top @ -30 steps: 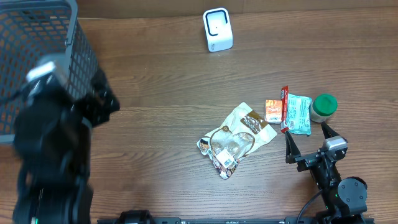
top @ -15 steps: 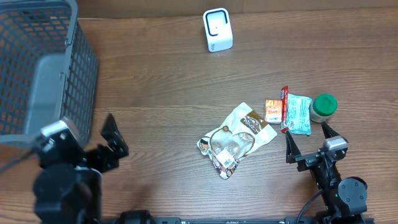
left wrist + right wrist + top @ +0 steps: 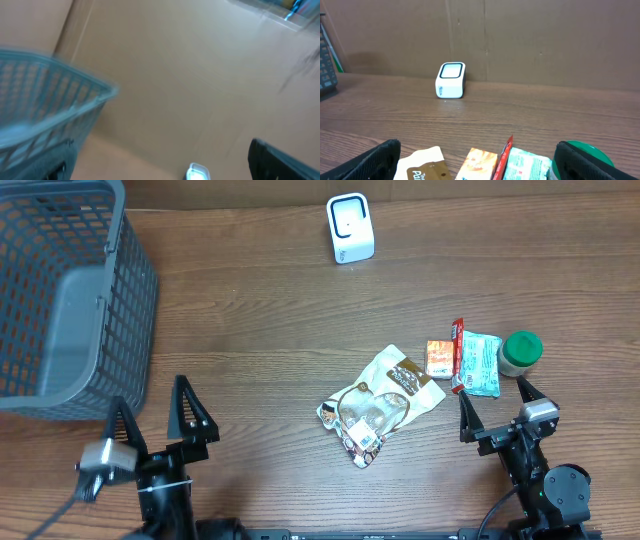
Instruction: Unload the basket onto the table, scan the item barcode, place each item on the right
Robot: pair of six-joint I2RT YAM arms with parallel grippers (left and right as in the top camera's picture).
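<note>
Several grocery items lie right of centre: a white and brown pouch (image 3: 385,400), a small orange box (image 3: 438,358), a red stick packet (image 3: 458,356), a teal packet (image 3: 480,363) and a green-lidded jar (image 3: 520,352). I cannot make out a barcode on any of them. The white scanner (image 3: 350,227) stands at the far edge. My right gripper (image 3: 497,405) is open just in front of the orange box (image 3: 480,164) and teal packet (image 3: 527,167), holding nothing. My left gripper (image 3: 152,420) is open and empty at the front left. Its blurred view shows the scanner (image 3: 197,172) far off.
A grey mesh basket (image 3: 60,290) fills the far left corner, close behind my left gripper, and appears blurred in the left wrist view (image 3: 45,115). A brown cardboard wall (image 3: 520,35) backs the table behind the scanner (image 3: 451,80).
My left arm has swung down from beside the basket to the table's front left edge, jaws open throughout. The right arm and the items have not moved.
</note>
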